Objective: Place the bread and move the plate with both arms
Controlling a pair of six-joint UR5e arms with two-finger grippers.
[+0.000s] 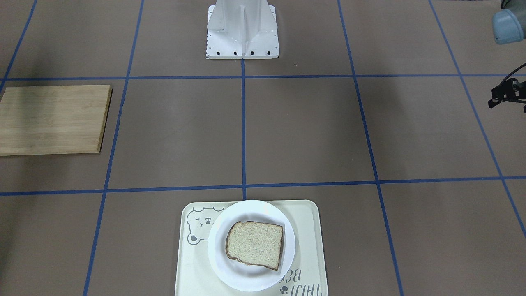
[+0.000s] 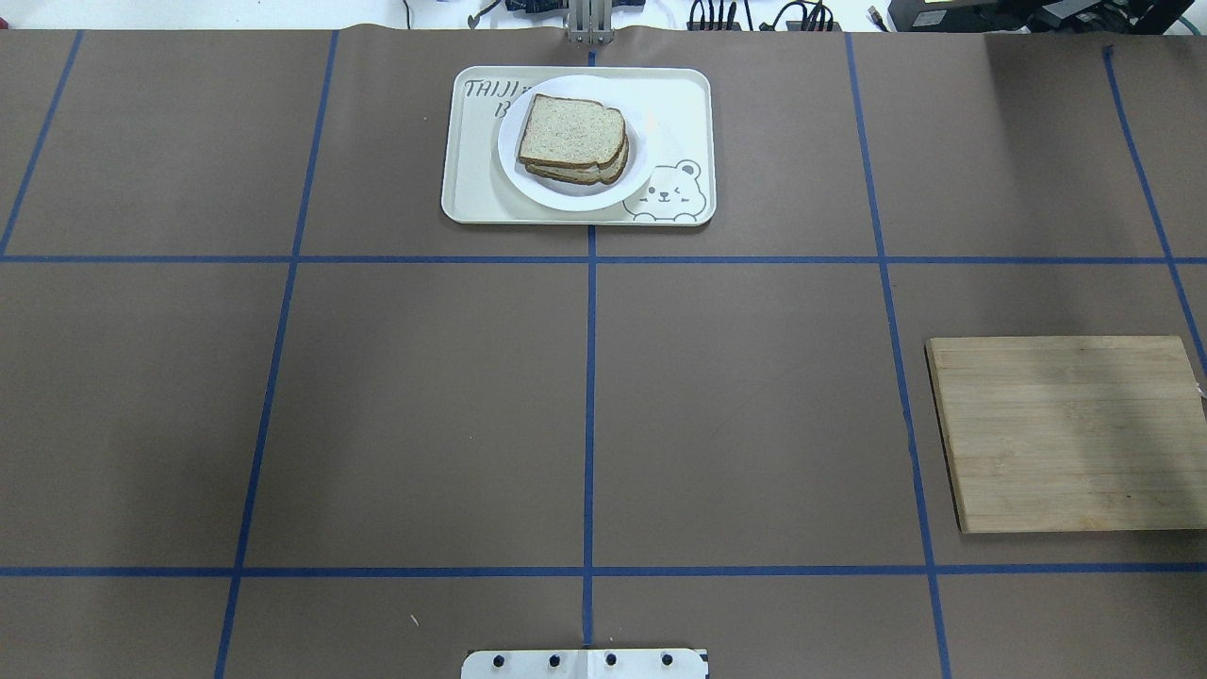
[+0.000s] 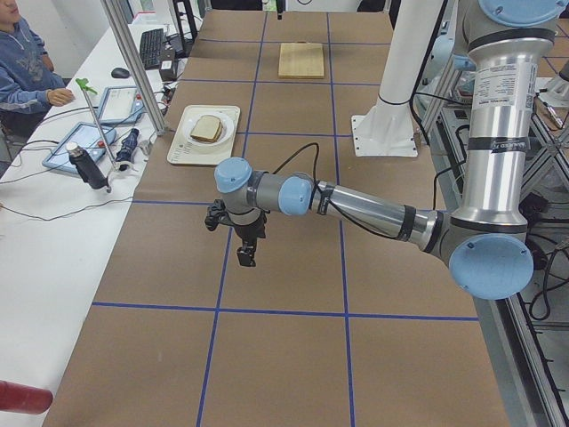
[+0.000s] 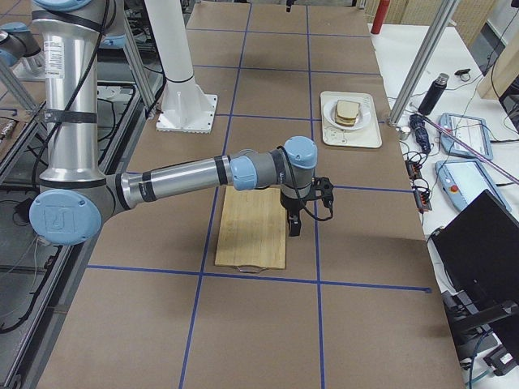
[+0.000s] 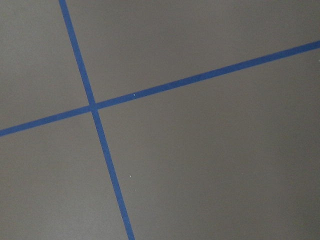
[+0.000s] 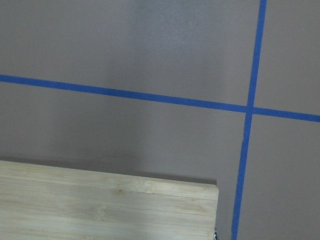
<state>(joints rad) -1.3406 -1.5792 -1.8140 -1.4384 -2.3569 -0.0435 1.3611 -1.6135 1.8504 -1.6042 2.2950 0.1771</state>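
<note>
Front camera first: got the bread (image 1: pixel 254 245) lying flat on the plate (image 1: pixel 254 280), and the plate parked on the tray (image 1: pixel 308 230), covering part of the bear drawing (image 1: pixel 197 230). Then a wooden board (image 1: pixel 53 119) well away from the tray, off toward the robot's right. Also the white pedestal (image 1: pixel 242 33), straight across the table (image 1: pixel 308 131) from the tray. Just a sliver of the left arm (image 1: pixel 508 25) at the frame edge, far from the tray.

Overhead: looks like a second slice (image 2: pixel 577 175) tucked under the top one, both on the plate on the tray.

Left side camera: left gripper (image 3: pixel 246 253) hanging over bare table, pointing down, well clear of the tray. Fingers apart or together? Can't tell from here.

Right side camera: right gripper (image 4: pixel 293 225) pointing down by the board's edge on the tray's side of the table, well apart from the tray. Fingers, again, can't tell.

Left wrist cam: brown table and crossing blue tape lines (image 5: pixel 92 106).

Right wrist cam: a corner of the board plus another tape cross.
</note>
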